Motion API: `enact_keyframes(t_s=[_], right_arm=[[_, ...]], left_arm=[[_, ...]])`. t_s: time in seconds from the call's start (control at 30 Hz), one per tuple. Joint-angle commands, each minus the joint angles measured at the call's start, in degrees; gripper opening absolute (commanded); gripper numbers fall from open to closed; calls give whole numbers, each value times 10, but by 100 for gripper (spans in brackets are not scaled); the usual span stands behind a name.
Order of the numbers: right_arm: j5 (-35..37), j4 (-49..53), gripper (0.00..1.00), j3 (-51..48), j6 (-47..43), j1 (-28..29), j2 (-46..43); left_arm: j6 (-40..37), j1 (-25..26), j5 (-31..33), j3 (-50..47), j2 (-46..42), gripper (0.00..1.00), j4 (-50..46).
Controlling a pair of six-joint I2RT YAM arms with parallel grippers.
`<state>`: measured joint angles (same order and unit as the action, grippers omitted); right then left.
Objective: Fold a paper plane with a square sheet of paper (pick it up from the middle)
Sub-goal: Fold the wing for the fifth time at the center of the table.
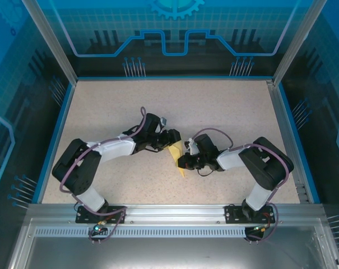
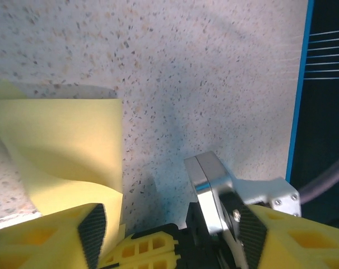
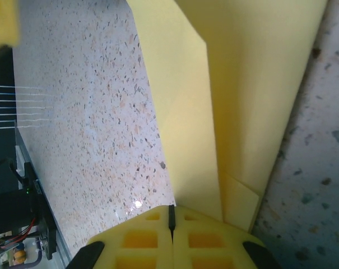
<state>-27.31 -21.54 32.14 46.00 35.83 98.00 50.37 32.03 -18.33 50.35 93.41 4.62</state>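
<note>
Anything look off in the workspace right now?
The square sheet of paper isn't lying flat: in the left wrist view it bows in a curl beside the left tool. In the right wrist view a small corner pokes past the folded edge. No tear visible.

speckled beige table (image 1: 231, 112) | blue edging (image 1: 169, 78) along its far side | aluminium rail (image 1: 175, 211) at near edge | blue gear-print panel (image 1: 175, 33) behind

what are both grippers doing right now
left gripper: open, beside the paper
right gripper: closed, tips over the paper, hold cannot be told
</note>
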Motion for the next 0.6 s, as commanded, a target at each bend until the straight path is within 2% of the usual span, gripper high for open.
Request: enact_keyframes(t_s=[0.0,0.13,0.3,0.57], right_arm=[[15,94,5,-26,-23,-9,33],[11,91,5,-24,-21,-13,36],[11,86,5,-25,-18,-15,41],[6,74,5,-27,-12,-16,54]], left_arm=[[-9,-1,41,-25,-14,60,-26],[-2,-1,45,-43,-14,50,-5],[-6,0,2,-40,22,42,30],[-9,-1,-8,-41,64,41,72]])
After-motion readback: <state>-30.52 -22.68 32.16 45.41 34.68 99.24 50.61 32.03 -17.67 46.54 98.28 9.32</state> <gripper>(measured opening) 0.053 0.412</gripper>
